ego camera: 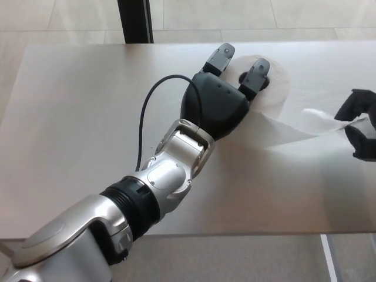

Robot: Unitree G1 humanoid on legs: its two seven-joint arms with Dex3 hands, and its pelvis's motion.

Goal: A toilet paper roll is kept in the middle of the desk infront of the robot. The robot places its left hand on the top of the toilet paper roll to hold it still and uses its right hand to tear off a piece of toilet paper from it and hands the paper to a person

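Note:
A white toilet paper roll (275, 89) stands upright near the middle of the pale desk (82, 117). My left hand (220, 100) rests on top of the roll, fingers spread over its upper face and core hole. A strip of paper (305, 126) trails from the roll to the right and rises off the desk. My right hand (359, 123), at the picture's right edge, is shut on the end of that strip and is partly cut off by the frame.
A dark post (135, 20) stands behind the desk's far edge. A black cable (144, 120) loops over my left wrist. Tiled floor lies beyond the desk, and the desk's near edge runs along the bottom.

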